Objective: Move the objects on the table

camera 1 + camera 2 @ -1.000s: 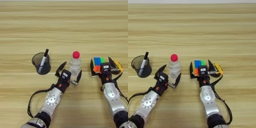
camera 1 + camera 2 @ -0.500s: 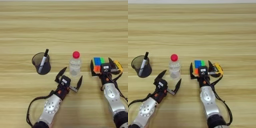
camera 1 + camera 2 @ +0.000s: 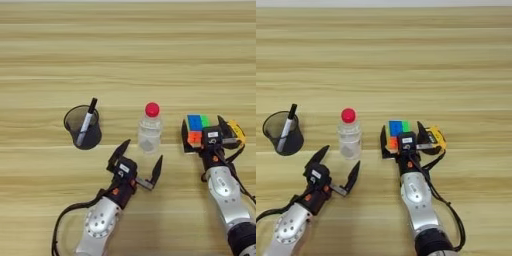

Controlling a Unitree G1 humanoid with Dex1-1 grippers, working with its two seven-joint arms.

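A small clear plastic bottle with a red cap [image 3: 149, 131] is standing upright near the middle of the light wooden desk [image 3: 128, 55]. At its 9 o'clock, well apart, a black mesh cup [image 3: 82, 127] is sitting with a black marker [image 3: 86, 122] leaning inside it. At the bottle's 3 o'clock, a multicoloured puzzle cube [image 3: 196, 130] is resting just beside a yellow-black tape measure [image 3: 235, 131], which lies at the cube's 3 o'clock.

The left gripper [image 3: 135, 162] is hovering at the bottle's 6 o'clock, just short of it and touching nothing, with its jaws spread wide apart. The right gripper [image 3: 401, 138] is sitting over the cube, its jaws standing on either side of it and still wide open, with the arm reaching up from 6 o'clock.
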